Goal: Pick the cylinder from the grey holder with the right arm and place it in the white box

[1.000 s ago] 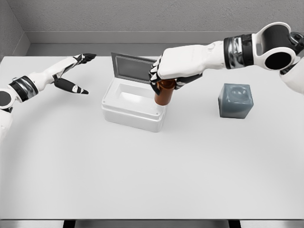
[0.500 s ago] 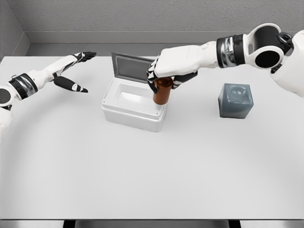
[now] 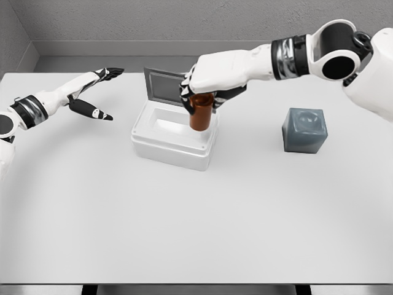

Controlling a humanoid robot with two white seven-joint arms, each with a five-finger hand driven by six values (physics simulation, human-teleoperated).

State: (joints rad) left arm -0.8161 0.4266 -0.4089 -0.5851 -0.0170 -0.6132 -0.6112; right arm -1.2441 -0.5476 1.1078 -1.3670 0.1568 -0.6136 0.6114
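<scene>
My right hand (image 3: 199,93) is shut on a brown cylinder (image 3: 200,115), which hangs upright over the right part of the white box (image 3: 172,147). The box's grey-lined lid (image 3: 164,86) stands open at its back. The cylinder's lower end is above the box's inner cavity, near the right rim. The grey holder (image 3: 304,129), a cube with a round socket on top, sits alone on the table to the right. My left hand (image 3: 95,92) hovers open at the far left, fingers spread, holding nothing.
The white table (image 3: 196,221) stretches wide in front of the box and holder. A grey wall runs behind the table's far edge.
My right hand has carried the cylinder leftward and slightly up, from the box's right front corner to above its opening. The left arm has stayed put.
</scene>
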